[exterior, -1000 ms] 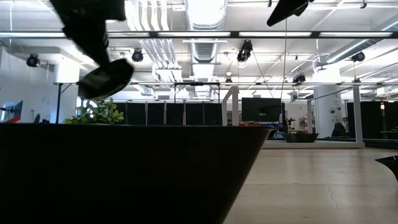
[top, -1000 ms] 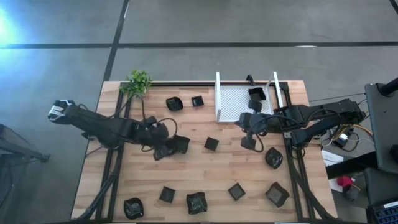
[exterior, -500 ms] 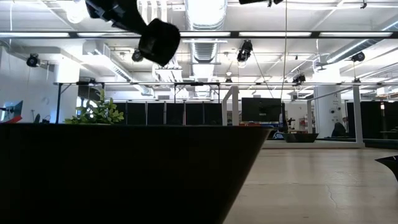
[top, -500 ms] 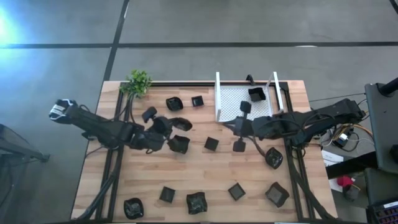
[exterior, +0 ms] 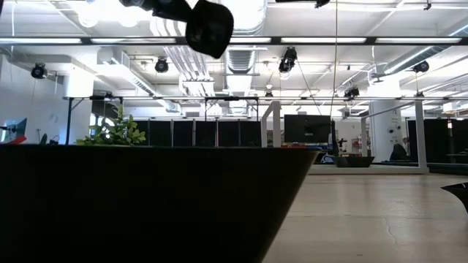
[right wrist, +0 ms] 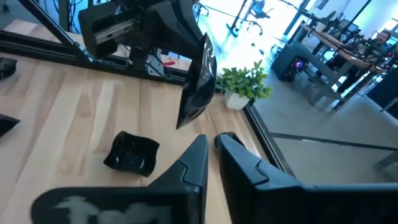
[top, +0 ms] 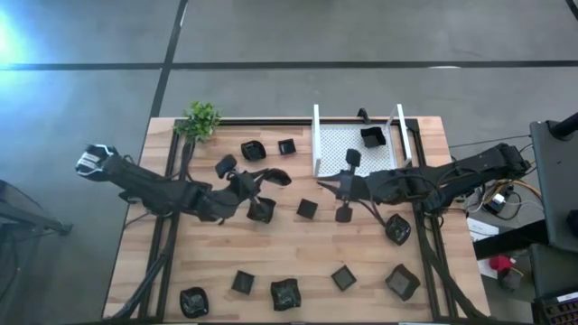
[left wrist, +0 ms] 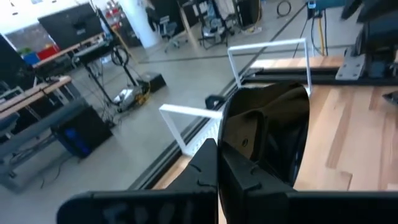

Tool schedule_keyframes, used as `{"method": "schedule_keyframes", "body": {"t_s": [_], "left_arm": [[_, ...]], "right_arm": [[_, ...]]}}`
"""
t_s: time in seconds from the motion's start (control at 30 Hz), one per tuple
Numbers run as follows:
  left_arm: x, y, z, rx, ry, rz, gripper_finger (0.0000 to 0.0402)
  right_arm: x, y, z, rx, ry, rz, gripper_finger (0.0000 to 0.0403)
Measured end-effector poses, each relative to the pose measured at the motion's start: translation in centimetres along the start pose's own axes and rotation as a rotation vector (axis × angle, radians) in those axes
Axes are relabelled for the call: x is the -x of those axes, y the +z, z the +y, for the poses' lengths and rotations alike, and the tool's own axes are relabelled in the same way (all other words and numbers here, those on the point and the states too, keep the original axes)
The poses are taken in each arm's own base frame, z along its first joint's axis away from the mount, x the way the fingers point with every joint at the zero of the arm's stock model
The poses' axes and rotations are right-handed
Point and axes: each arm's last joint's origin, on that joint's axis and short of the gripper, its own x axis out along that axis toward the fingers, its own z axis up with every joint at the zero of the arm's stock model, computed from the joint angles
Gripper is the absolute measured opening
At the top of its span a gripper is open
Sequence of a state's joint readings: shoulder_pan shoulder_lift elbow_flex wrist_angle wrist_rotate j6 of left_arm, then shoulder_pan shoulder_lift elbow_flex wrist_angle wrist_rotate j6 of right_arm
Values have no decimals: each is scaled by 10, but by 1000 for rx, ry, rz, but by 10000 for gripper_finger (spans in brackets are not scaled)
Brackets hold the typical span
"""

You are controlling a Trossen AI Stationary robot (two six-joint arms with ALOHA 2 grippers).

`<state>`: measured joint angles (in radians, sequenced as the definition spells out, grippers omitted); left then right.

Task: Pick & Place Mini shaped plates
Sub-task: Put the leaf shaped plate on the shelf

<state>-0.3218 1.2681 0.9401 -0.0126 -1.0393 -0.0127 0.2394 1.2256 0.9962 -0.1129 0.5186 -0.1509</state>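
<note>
Several mini shaped plates, small, black and glossy, lie scattered on the wooden table point(top: 181, 262), among them one point(top: 307, 208) near the middle and one point(top: 260, 209) beside my left arm. Another point(top: 372, 135) sits in the white mesh tray point(top: 339, 144). My left gripper point(top: 265, 181) is shut on a plate point(left wrist: 267, 137) held high over the table's middle. My right gripper point(right wrist: 211, 140) faces it from the tray's side point(top: 322, 185), its fingers a narrow gap apart with nothing between them. My left gripper pinches the plate by its rim point(left wrist: 227, 152) between its two fingers. The fingers lie nearly level and come from the table's left. The plate point(right wrist: 196, 81) stands on edge beyond the fingertips, lifted well clear of the table.
A small green plant point(top: 200, 118) stands at the far left corner. The tray's upright white walls point(top: 316, 143) rise just beyond my right gripper. More plates point(top: 285, 293) line the near edge. A dark mass point(exterior: 146, 204) fills the low view's lower left.
My left gripper has risen and gone toward the table's right and far side with the plate. It has tipped up from pointing down to nearly level, and the plate now stands on edge. My right gripper has gone from beside the tray toward the table's left and tipped toward level.
</note>
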Motion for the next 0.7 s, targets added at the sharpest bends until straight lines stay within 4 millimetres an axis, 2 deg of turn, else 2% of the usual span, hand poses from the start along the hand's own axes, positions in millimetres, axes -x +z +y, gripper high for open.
{"method": "schedule_keyframes", "body": {"t_s": [0.3,0.57,0.7], "left_arm": [[-13,6,-21,-72,10,-95,0],[-19,5,-31,-63,24,-120,0],[-20,3,-34,-70,20,-121,0]], "right_arm": [[-17,-2,10,63,-2,-22,102],[-29,2,14,54,-23,-54,112],[-36,-3,15,61,-31,-29,111]]}}
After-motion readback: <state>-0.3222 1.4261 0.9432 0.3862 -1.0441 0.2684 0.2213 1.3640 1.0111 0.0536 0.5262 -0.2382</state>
